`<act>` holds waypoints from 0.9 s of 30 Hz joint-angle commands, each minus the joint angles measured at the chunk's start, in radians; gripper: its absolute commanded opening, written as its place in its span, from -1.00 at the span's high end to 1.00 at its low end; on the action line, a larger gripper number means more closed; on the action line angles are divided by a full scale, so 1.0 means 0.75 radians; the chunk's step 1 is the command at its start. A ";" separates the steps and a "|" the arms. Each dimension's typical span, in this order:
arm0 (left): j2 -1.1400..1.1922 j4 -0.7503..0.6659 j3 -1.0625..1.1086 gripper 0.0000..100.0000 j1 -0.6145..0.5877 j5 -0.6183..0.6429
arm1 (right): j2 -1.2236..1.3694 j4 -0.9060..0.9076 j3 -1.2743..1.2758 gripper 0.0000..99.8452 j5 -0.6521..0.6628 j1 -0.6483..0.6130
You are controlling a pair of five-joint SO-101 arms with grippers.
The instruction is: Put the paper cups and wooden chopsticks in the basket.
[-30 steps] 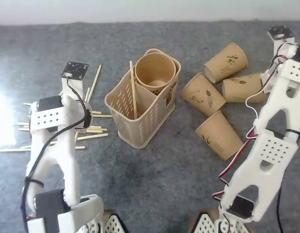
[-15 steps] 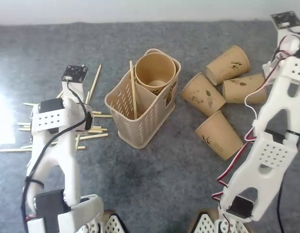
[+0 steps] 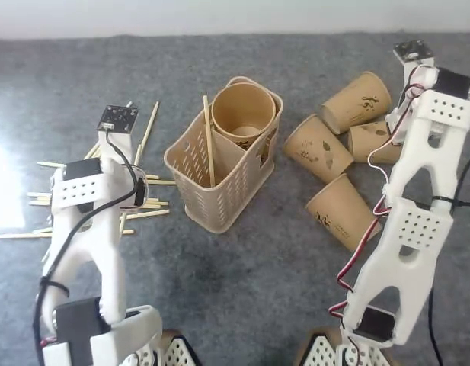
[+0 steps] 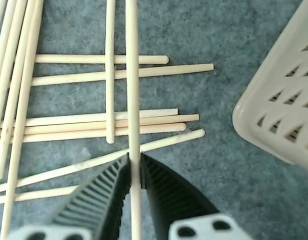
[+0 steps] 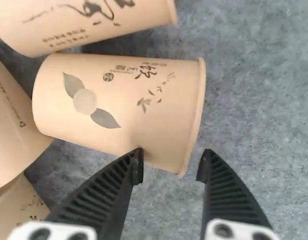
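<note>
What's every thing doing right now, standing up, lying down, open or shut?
Beige slotted plastic basket: upright.
Stacked brown paper cups inside it: upright.
Wooden chopstick in basket: leaning.
Four loose cups: lying sideways.
Loose chopsticks: lying flat.
Left gripper: shut on one chopstick.
Right gripper: open at one cup's rim.

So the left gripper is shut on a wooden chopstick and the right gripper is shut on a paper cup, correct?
No. In the right wrist view the right gripper is open, jaws astride the rim of a paper cup. The left gripper is shut on a wooden chopstick.
</note>
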 commanded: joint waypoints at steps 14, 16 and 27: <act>-0.059 -0.053 0.003 0.98 0.012 0.008 | -0.085 0.040 -0.131 0.98 0.117 0.030; -0.053 -0.053 0.003 0.98 0.012 0.008 | -0.161 0.042 -0.160 0.98 0.119 0.038; -0.053 -0.053 0.005 0.98 0.012 0.008 | -0.306 0.044 -0.143 0.98 0.082 0.028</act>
